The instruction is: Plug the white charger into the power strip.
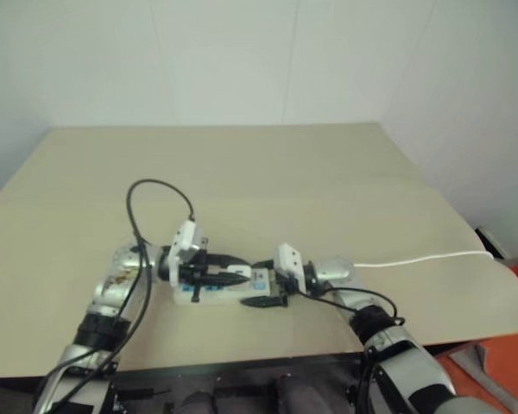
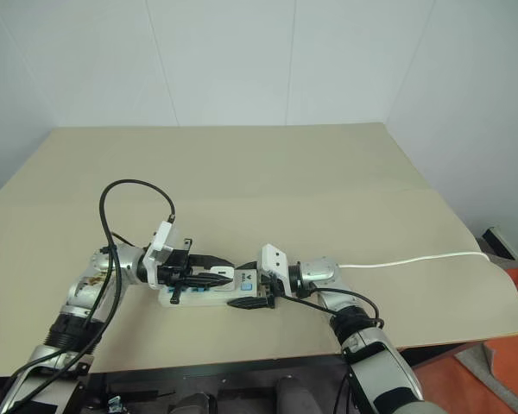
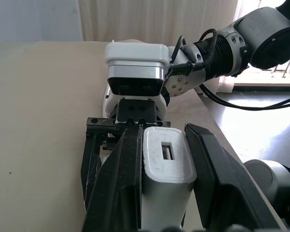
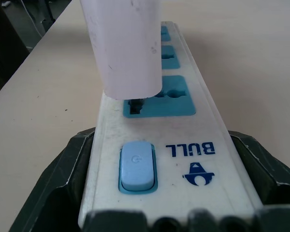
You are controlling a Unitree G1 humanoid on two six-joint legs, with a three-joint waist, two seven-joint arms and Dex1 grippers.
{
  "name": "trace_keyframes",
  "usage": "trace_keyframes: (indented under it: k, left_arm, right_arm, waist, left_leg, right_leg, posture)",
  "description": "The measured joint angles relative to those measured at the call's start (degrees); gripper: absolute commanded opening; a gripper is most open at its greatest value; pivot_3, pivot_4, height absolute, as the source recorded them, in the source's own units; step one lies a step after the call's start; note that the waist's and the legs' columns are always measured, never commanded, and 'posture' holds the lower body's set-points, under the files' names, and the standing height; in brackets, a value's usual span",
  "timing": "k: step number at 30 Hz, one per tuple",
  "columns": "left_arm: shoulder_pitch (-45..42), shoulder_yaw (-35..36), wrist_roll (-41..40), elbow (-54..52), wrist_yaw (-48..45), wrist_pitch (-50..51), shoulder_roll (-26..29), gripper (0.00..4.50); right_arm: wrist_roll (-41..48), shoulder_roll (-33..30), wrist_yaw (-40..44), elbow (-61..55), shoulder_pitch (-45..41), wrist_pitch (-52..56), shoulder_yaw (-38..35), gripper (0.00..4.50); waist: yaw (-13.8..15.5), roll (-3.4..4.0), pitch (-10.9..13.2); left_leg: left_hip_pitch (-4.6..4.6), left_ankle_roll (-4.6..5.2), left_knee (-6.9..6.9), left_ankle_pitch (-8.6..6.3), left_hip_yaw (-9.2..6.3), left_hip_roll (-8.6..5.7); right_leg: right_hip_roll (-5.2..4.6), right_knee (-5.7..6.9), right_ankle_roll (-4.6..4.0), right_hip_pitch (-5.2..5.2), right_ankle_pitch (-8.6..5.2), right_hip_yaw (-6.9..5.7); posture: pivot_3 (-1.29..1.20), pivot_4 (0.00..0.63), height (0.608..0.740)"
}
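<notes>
Your left gripper [image 3: 164,193] is nearest the camera, with its fingers clamped on the white charger [image 3: 166,164]; one finger presses each side of the body. The charger's end face with its small port looks toward the wrist camera.

Moving rightward, the power strip [image 4: 154,140] lies flat on the tabletop [image 1: 285,172] near its front edge. Your right gripper [image 2: 252,291] has its fingers set against both long sides of the strip at the switch end, holding it in place. The blue switch [image 4: 137,166] sits between them.

In the right wrist view, the charger stands upright over the blue socket face [image 4: 176,99] nearest the switch. Its prongs appear to have entered the slots, but a gap shows below its base, so it is probably not fully seated.

To complete this step well:
1. Keep the right fingers firm on the strip so it cannot slide or tip.
2. Press the charger straight down along the prongs. Do not rock it sideways.
3. Continue until the charger base meets the socket face.
4. Release the left fingers only after that.

Count: one charger, one power strip with three blue socket faces and one switch, one thin white cord [image 1: 423,258] running off to the right.
</notes>
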Motion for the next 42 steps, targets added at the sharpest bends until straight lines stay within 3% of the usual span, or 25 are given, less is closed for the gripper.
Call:
trace_keyframes:
  k: [16,27,38,41,42]
  left_arm:
    - [0.24,-0.69,0.68,2.52,0.14,-1.88,0.20,1.06]
    - [0.22,-1.58,0.71,5.95,0.53,-5.34,-0.13,1.06]
    - [-0.60,-1.61,1.89,8.13,0.57,0.29,0.53,4.44]
    - [-3.24,0.09,0.27,6.26,1.21,1.96,0.50,4.48]
    - [-4.52,0.70,-0.60,5.19,1.15,3.19,0.81,4.50]
  right_arm:
    - [-0.03,0.00,-0.03,-0.43,0.11,0.32,0.14,3.43]
    - [-0.75,0.00,-0.56,-0.23,0.13,0.64,0.27,3.43]
    - [-0.60,-0.25,0.13,-0.39,0.26,0.64,0.03,3.43]
    - [-0.60,-0.24,0.13,-0.47,0.21,0.63,-0.03,3.43]
    - [-0.60,-0.24,0.08,-0.47,0.21,0.63,-0.01,4.14]
  waist:
    - [-0.07,0.03,0.00]
    - [0.28,0.79,-0.54]
    - [0.26,0.82,-0.48]
    - [0.27,0.80,-0.47]
    - [0.27,0.80,-0.46]
  left_leg:
    - [0.01,0.00,-0.12,0.00,0.01,0.01]
    - [0.50,0.00,-0.33,0.00,0.01,-0.01]
    - [0.32,0.00,-0.35,0.00,-0.04,-0.03]
    - [-0.04,0.00,-0.34,0.00,-0.05,-0.03]
    - [-0.02,0.00,-0.34,0.00,-0.05,-0.03]
  right_leg:
    - [0.00,-0.05,-0.05,-0.02,-0.03,-0.01]
    - [0.00,-0.12,-0.48,0.32,-0.29,0.01]
    - [0.00,-0.29,-0.50,0.29,-0.31,0.01]
    - [0.02,-0.24,-0.19,-0.07,-0.12,0.00]
    - [0.03,-0.24,-0.01,-0.06,-0.01,0.00]
  posture:
    - [0.00,0.150,0.740]
    - [0.00,0.150,0.740]
    - [0.00,0.150,0.740]
    - [0.00,0.150,0.740]
    - [0.00,0.150,0.740]
